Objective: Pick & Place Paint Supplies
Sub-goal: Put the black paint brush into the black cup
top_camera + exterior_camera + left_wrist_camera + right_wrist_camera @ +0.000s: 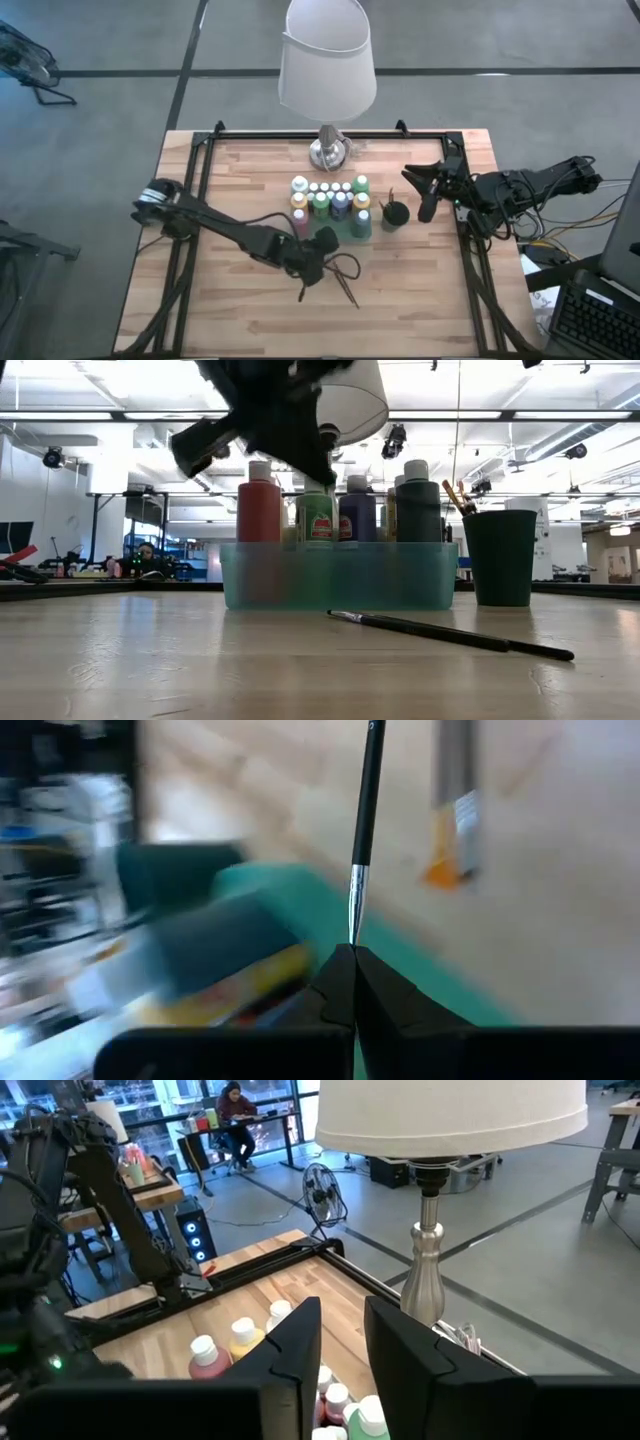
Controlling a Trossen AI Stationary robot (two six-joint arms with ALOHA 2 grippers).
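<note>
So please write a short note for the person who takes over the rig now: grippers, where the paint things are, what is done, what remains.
Left gripper: shut on a brush, lifted beside the tray.
Right gripper: empty, jaws slightly apart, waiting near the cup.
Done: bottles stand in the tray; some brushes are in the cup.
Left: cup the held brush; one more brush lies on the table.

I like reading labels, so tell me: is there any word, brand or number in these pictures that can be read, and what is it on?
None can be read.
Green paint bottle: it has a printed label, too small and blurred to read.
Other paint bottles: no legible text.
Dark cup, lamp, paintbrush: no writing visible.
</note>
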